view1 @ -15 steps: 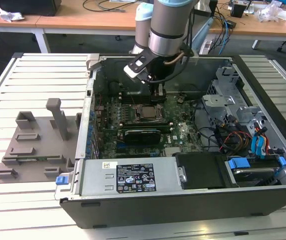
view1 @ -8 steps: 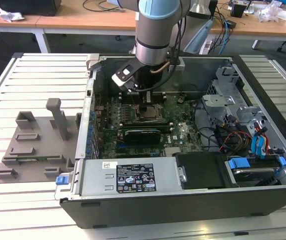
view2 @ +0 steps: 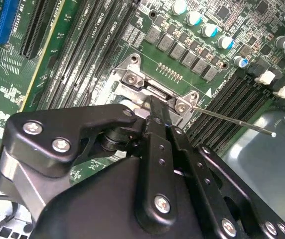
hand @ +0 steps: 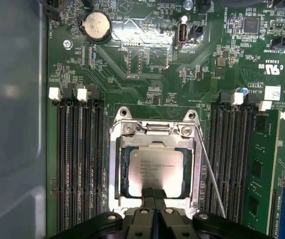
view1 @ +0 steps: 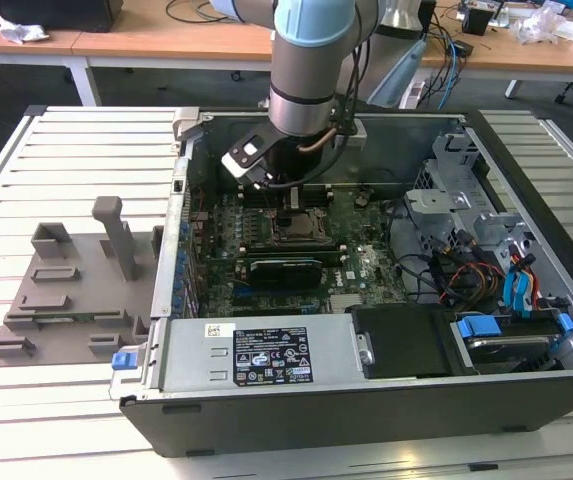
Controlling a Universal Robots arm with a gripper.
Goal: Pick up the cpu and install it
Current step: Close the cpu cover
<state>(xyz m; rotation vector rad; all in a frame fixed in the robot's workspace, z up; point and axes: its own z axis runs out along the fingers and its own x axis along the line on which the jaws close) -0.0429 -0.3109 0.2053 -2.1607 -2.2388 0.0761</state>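
The cpu (hand: 154, 165), a flat silver-grey square chip, lies inside the metal socket frame (hand: 114, 164) on the green motherboard in the first wrist view. My gripper (hand: 154, 193) hangs over the chip's edge with its two black fingers pressed together, shut, nothing between them. In the second wrist view my gripper (view2: 153, 105) points its tips at the socket frame (view2: 132, 74). The exterior view shows my gripper (view1: 291, 205) lowered into the open computer case, right above the socket (view1: 296, 230).
A thin wire lever (hand: 209, 174) stands beside the socket. Memory slots (hand: 77, 164) flank it on both sides. A grey fixture tray (view1: 76, 290) rests on the slatted table at the exterior view's left. The power supply (view1: 256, 355) and drive cage (view1: 466, 200) crowd the case.
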